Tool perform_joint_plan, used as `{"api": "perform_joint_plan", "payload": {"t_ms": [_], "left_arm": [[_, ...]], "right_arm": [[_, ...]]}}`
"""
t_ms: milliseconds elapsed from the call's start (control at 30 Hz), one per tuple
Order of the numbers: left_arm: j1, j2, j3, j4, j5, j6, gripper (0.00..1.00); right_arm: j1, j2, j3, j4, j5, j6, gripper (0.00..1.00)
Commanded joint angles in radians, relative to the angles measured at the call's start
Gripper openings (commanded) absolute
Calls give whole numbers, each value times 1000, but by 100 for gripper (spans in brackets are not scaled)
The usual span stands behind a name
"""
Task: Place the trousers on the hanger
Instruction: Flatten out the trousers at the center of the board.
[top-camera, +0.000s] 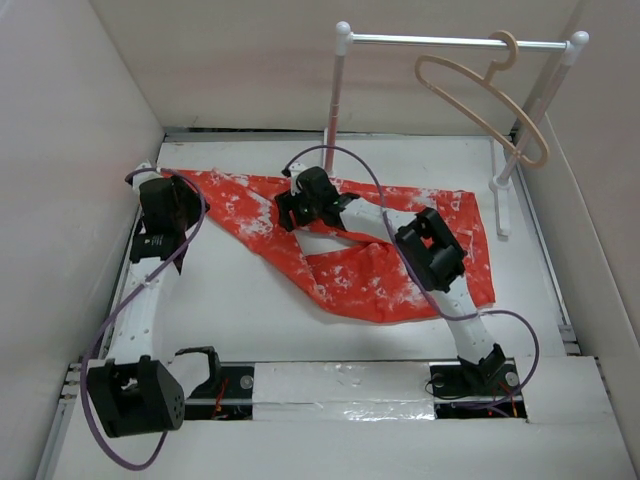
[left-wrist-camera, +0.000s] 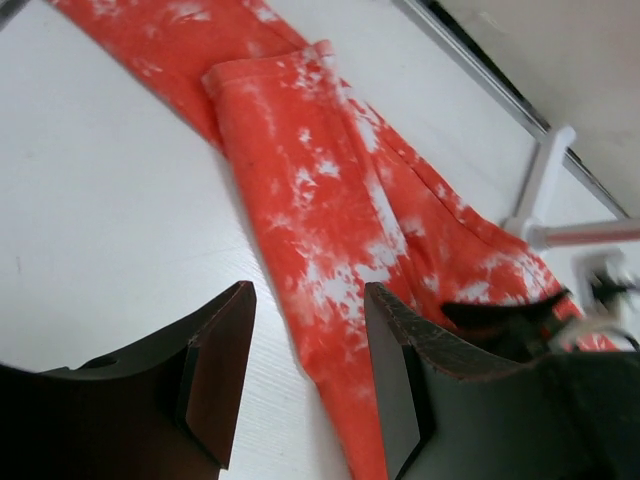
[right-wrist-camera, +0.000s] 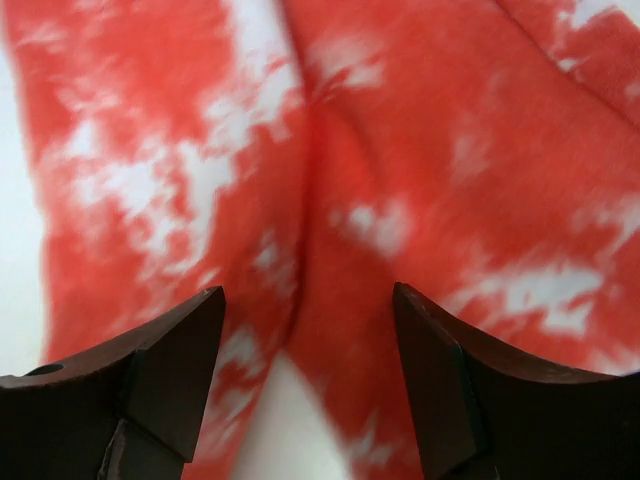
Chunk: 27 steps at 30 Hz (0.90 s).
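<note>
The red-orange trousers (top-camera: 385, 280) with white blotches lie flat on the white table, one leg running far left and the other bent at the near side and folded back across the first. The pale wooden hanger (top-camera: 478, 92) hangs empty by its hook on the white rail at the back right. My left gripper (top-camera: 183, 228) is part open, high above the far-left leg; in the left wrist view (left-wrist-camera: 310, 340) the edge of that leg (left-wrist-camera: 330, 190) lies between the fingers. My right gripper (top-camera: 292, 210) is open just above the fork of the legs; the right wrist view (right-wrist-camera: 305, 340) shows cloth (right-wrist-camera: 380, 150) below the spread fingers.
The white tubular rail (top-camera: 450, 41) on two posts stands at the back right, and its foot shows in the left wrist view (left-wrist-camera: 540, 190). White walls close in the table on the left, back and right. Purple cables loop over both arms.
</note>
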Motion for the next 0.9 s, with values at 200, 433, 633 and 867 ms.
{"api": "perform_joint_plan", "payload": {"t_ms": [200, 433, 633, 867], "left_arm": [[71, 279, 62, 111, 43, -109, 41], [71, 575, 199, 155, -1, -164, 37], [71, 725, 295, 168, -64, -156, 36], [71, 824, 358, 210, -46, -164, 35]], "right_arm": [[116, -567, -335, 175, 104, -50, 47], [240, -873, -717, 270, 174, -36, 0], [332, -1055, -1019, 313, 210, -6, 8], [393, -1199, -1182, 307, 253, 47, 12]]}}
